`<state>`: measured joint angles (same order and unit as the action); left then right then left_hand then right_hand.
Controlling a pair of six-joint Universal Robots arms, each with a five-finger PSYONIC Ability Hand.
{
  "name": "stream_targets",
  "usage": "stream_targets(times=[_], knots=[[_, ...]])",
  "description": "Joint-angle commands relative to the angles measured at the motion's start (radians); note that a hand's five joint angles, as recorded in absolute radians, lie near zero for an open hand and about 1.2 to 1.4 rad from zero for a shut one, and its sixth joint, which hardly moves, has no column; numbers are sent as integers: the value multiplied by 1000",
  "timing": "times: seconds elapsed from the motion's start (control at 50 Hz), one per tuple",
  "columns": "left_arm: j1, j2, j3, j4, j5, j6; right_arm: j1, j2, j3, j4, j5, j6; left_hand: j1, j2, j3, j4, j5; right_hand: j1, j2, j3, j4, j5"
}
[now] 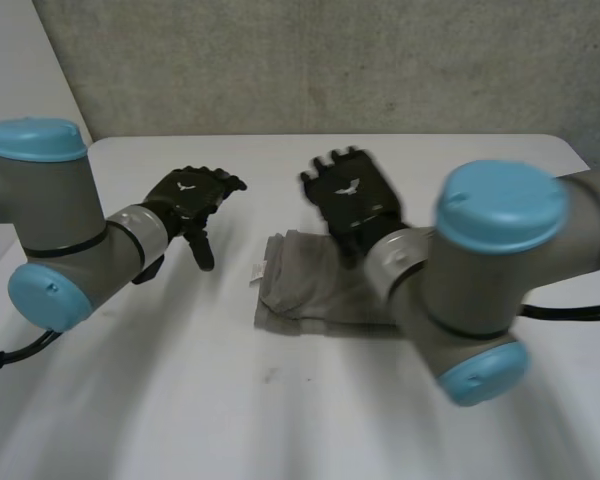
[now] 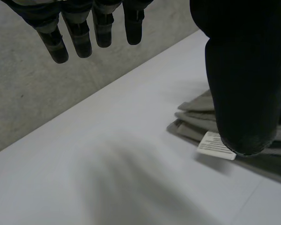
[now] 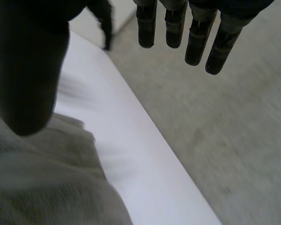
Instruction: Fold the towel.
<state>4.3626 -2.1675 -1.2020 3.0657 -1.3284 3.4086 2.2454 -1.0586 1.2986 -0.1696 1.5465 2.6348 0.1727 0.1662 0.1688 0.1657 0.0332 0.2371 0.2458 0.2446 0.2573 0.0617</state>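
My left hand (image 1: 192, 193), right hand (image 1: 348, 192): fingers straight, grasping nothing. Folded towel (image 1: 310, 285) below right thumb, beside left thumb. Reckon: lift straight off, don't snag layers.

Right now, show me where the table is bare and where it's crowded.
The widest bare patch of table lies on the near side of the towel, between the left arm and the right arm. A narrower bare strip runs between the left hand and the towel. It is crowded at the towel, with the right hand and right arm above it.
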Motion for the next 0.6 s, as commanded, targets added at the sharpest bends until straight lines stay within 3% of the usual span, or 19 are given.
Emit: stream_targets(times=[0.02, 0.16, 0.22, 0.26, 0.32, 0.36, 0.38, 0.42, 0.46, 0.6], knots=[[-96, -14, 2, 13, -5, -5, -202, -93, 164, 120, -12, 94, 2, 8, 6, 9, -33, -63, -71, -70, -83, -62], [-136, -15, -7, 36, -14, -5, -342, -98, 323, 137, -26, 91, 2, 8, 6, 9, -33, -63, -71, -70, -83, -62], [-138, -14, -7, 38, -15, -6, -405, -95, 389, 119, -69, 88, 2, 8, 6, 9, -33, 6, -2, -1, -14, 7], [-138, -11, -8, 36, -15, -6, -447, -66, 430, 78, -129, 93, 2, 8, 6, 9, -33, 190, 182, 183, 170, 191], [-138, -5, -8, 36, -15, -12, -458, -40, 442, 52, -154, 96, 2, 8, 6, 9, -33, 329, 321, 322, 309, 330], [-138, -2, -8, 36, -15, -18, -469, -2, 438, 16, -184, 100, 2, 8, 6, 9, -33, 639, 630, 631, 619, 640], [-138, 1, -8, 35, -15, -28, -469, -1, 438, 16, -184, 100, 2, 8, 6, 9, -33, 641, 632, 633, 620, 641], [-136, 3, -10, 31, -15, -35, -475, 9, 418, 7, -184, 100, 2, 8, 6, 9, -33, 1023, 1014, 1016, 1003, 1024], [-136, 6, -11, 30, -17, -41, -475, 8, 400, 7, -178, 100, 2, 8, 6, 9, -33, 1158, 1149, 1150, 1138, 1159], [-121, 69, -71, 33, -14, -51, -463, -61, 309, 4, -106, 111, 2, 8, 6, 9, -33, 1159, 1150, 1152, 1139, 1160]])
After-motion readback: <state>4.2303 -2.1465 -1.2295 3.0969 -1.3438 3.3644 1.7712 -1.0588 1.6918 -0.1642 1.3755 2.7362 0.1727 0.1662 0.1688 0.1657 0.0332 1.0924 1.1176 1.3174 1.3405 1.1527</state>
